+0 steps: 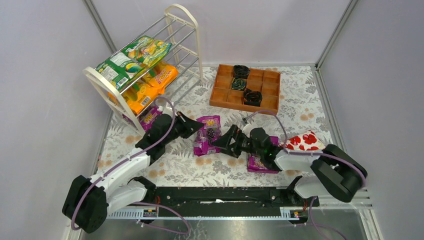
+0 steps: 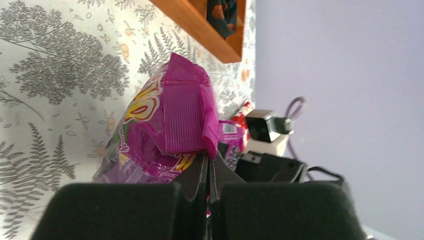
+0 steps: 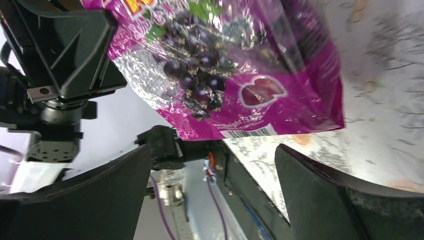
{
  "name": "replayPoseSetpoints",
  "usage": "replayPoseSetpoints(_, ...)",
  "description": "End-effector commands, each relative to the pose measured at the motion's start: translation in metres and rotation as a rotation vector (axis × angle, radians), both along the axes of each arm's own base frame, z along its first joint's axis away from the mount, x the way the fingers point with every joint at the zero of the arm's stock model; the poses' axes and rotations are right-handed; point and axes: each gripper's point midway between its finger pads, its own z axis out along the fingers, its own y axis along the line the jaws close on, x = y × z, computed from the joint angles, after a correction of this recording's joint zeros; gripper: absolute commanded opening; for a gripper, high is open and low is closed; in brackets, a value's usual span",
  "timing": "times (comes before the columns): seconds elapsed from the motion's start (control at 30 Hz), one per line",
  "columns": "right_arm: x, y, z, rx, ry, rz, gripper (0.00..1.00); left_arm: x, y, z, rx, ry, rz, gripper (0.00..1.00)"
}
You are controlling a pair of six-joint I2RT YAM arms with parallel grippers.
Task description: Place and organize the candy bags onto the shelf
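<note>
A purple grape candy bag (image 1: 207, 134) hangs above the floral table between my two grippers. My left gripper (image 1: 198, 127) is shut on its crimped edge; in the left wrist view the jaws (image 2: 208, 160) pinch the bag's seal (image 2: 180, 117). My right gripper (image 1: 220, 143) is open and empty just right of the bag, which fills the top of the right wrist view (image 3: 225, 65) beyond the gripper (image 3: 212, 170). The cream-white shelf (image 1: 186, 20) at the back left holds green bags (image 1: 132, 57) on top, orange bags (image 1: 152, 82) below and a purple bag (image 1: 148, 119) at the bottom. Another purple bag (image 1: 260, 164) lies under my right arm.
An orange-brown wooden compartment tray (image 1: 222, 97) with black coils (image 1: 252, 96) stands at the back centre. A red-and-white floral package (image 1: 305, 141) lies beside my right arm. Grey walls close in left, back and right.
</note>
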Motion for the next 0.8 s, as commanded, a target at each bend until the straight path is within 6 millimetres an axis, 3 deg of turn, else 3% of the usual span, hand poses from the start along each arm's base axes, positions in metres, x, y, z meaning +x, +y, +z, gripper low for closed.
replayPoseSetpoints(0.0, 0.003, 0.028, 0.06, 0.29, -0.038, -0.03, 1.0, 0.006, -0.007, 0.095, -0.291, -0.186, -0.015, 0.0)
replayPoseSetpoints(0.23, -0.003, 0.041, 0.079, 0.376, -0.113, -0.032, 1.0, 0.003, -0.007, 0.167, -0.499, -0.271, -0.075, 0.0)
replayPoseSetpoints(0.5, 0.013, 0.026, 0.116, 0.494, -0.238, -0.163, 1.0, -0.013, -0.003, 0.239, -0.718, -0.375, -0.154, 0.0)
replayPoseSetpoints(0.67, 0.022, 0.029, 0.169, 0.639, -0.349, -0.187, 1.0, -0.022, 0.002, 0.266, -0.793, -0.415, -0.182, 0.0)
replayPoseSetpoints(0.77, 0.028, 0.018, 0.199, 0.721, -0.456, -0.251, 1.0, -0.027, 0.004, 0.275, -0.831, -0.419, -0.198, 0.0)
